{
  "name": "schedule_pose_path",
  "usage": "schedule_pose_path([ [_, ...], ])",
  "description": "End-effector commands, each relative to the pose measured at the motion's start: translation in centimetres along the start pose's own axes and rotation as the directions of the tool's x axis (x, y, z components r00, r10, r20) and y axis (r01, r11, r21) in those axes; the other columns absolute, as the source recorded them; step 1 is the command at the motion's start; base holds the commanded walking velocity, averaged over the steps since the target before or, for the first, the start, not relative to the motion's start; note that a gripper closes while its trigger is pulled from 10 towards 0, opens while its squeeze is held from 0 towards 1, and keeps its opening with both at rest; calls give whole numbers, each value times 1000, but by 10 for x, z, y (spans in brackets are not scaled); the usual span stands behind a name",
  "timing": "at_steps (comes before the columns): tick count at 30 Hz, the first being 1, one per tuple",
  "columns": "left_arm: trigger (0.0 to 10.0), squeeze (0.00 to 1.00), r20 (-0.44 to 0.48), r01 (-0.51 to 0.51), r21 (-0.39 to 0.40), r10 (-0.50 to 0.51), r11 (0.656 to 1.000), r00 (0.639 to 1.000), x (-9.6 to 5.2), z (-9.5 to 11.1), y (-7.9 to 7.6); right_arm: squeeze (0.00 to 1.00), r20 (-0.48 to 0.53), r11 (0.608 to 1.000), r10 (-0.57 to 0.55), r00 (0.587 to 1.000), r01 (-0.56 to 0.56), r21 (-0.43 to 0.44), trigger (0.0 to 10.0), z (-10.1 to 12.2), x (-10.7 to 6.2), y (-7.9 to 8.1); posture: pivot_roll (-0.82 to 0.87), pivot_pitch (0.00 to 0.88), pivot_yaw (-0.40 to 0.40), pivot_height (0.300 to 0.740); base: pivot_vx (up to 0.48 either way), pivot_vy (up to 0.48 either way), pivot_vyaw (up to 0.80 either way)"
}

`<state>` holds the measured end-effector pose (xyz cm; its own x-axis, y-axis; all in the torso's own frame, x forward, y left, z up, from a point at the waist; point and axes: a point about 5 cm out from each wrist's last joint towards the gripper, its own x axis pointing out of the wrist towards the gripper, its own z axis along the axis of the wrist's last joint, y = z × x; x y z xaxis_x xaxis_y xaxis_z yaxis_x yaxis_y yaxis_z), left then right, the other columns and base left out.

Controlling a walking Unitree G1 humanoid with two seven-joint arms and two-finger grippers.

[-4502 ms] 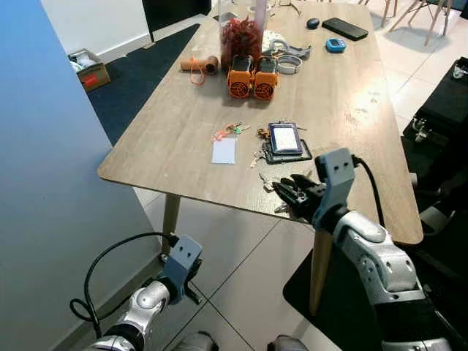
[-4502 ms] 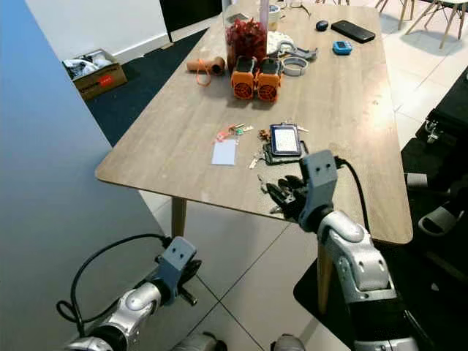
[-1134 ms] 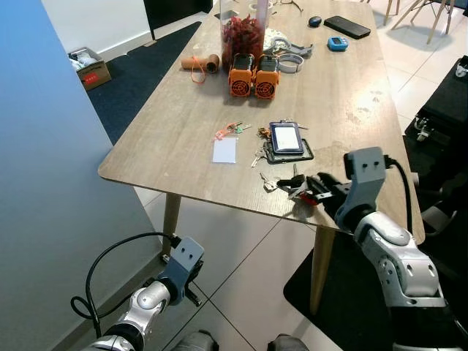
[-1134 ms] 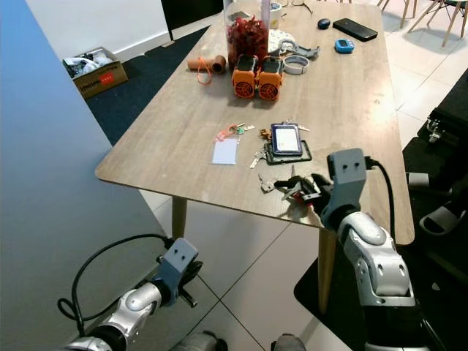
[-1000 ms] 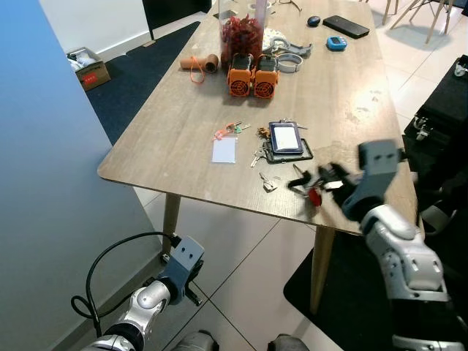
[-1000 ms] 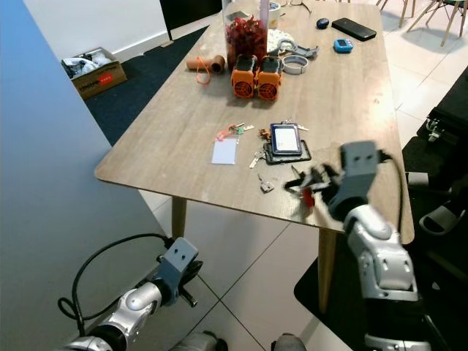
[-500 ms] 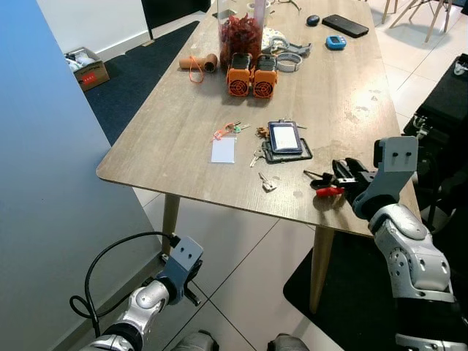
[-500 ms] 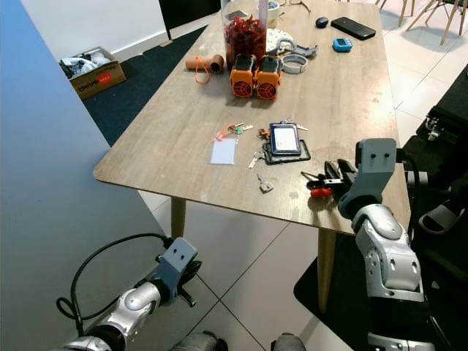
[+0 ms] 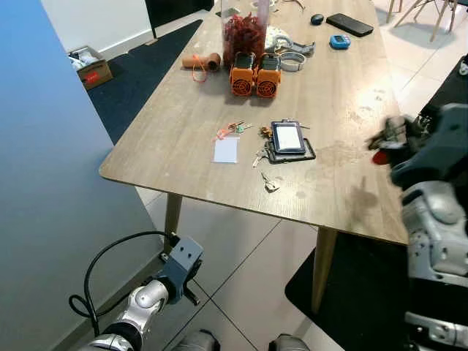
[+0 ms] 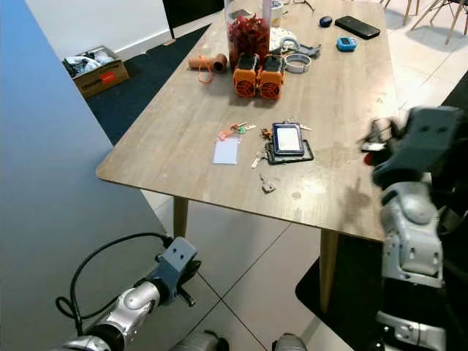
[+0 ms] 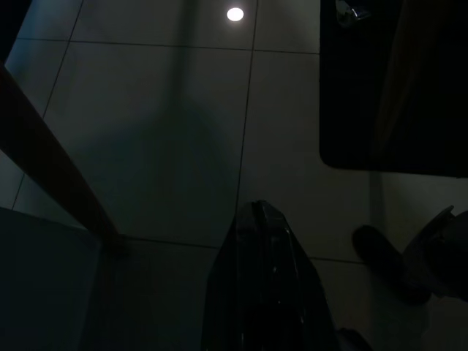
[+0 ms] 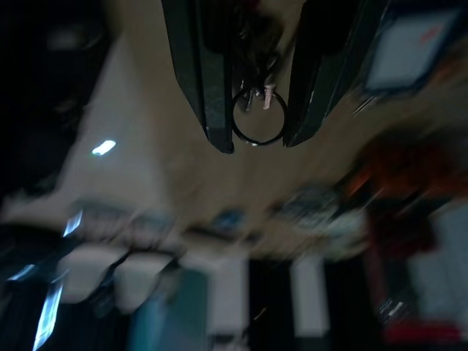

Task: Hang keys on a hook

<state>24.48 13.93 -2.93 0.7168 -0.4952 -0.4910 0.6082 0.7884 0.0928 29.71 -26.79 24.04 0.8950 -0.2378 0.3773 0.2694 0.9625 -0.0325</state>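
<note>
While the left arm hangs idle, the right gripper (image 12: 252,110) holds a bunch of keys (image 12: 257,121) lifted over the table's right edge.

Its two black fingers (image 12: 201,80) are clamped on the keys, whose metal ring sits between the tips; in the head views a red tag shows at the blurred gripper (image 9: 385,139), above the wooden table (image 9: 197,110). The left gripper (image 11: 262,241) points at the tiled floor, fingers pressed together. A loose key (image 9: 270,184) lies near the table's front edge, a card holder (image 9: 289,140) just behind it.
</note>
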Motion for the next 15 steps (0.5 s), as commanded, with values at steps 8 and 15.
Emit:
schedule_pose_path([
  [8,10000,0,-21,1,11,-1,1000,1000,-5,-7,3,0,86,997,-73,994,76,-27,10000,11,-1,-8,46,106,26,740,0,0,0],
  [15,10000,0,-21,-7,6,7,1000,1000,-5,-6,4,0,119,993,-108,987,112,-31,10000,13,1,-13,49,114,29,740,0,0,0],
])
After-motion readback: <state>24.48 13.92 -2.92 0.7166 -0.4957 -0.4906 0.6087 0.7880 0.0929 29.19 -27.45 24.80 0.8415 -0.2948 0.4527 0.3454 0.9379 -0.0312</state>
